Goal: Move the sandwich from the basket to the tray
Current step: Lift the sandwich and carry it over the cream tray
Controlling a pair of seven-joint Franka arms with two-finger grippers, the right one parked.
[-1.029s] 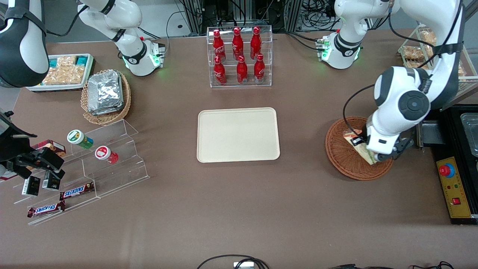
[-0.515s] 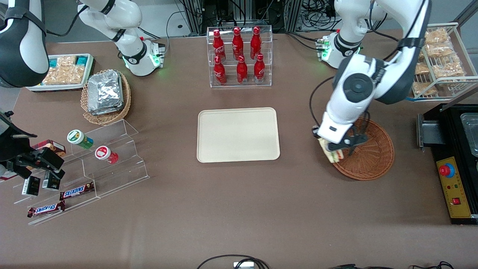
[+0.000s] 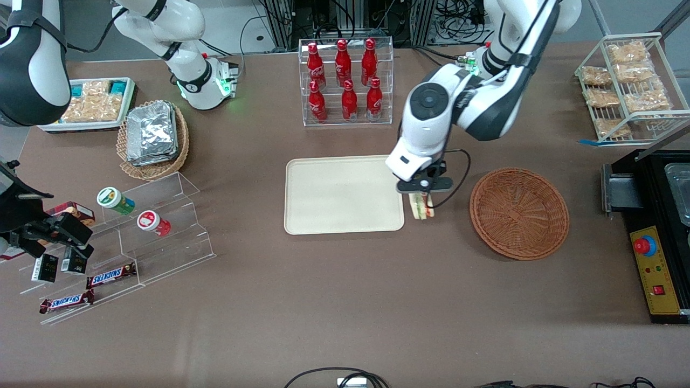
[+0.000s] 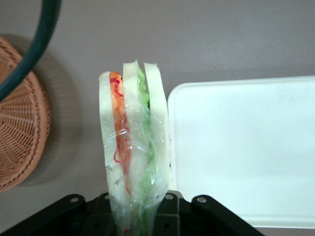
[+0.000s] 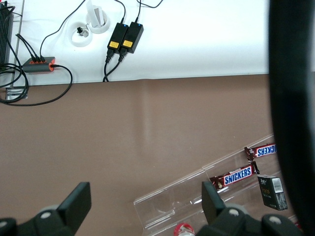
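Between the flat cream-beige rectangular tray (image 3: 344,194) and the round reddish-brown woven wicker basket (image 3: 519,213), the left arm's black two-finger gripper (image 3: 423,200) hangs above the brown table (image 3: 345,302), clenched on the small triangular sandwich of pale white bread with orange-red and green filling (image 3: 421,206). The sandwich is out of the basket and just beside the tray's rim at the edge toward the working arm, not over the tray floor. In the wrist view the sandwich (image 4: 133,152) stands on edge, sheathed in clear film, with the tray corner (image 4: 236,147) on one side and the basket rim (image 4: 22,123) on the other. It looks light and soft: bread slices that would squash under a hard pinch, and a wrapper likely slick enough to let it slide if the grip is loose. Pinching across the flat bread faces, low near the thick end, seems the safest hold, and a gentle set-down would keep the layers from splaying. The fingertips themselves are hidden under the wedge in the wrist view, so the exact contact is hard to make out, and the front view shows only a sliver of sandwich below the gripper body. How high the wedge hangs above the table cannot be told.
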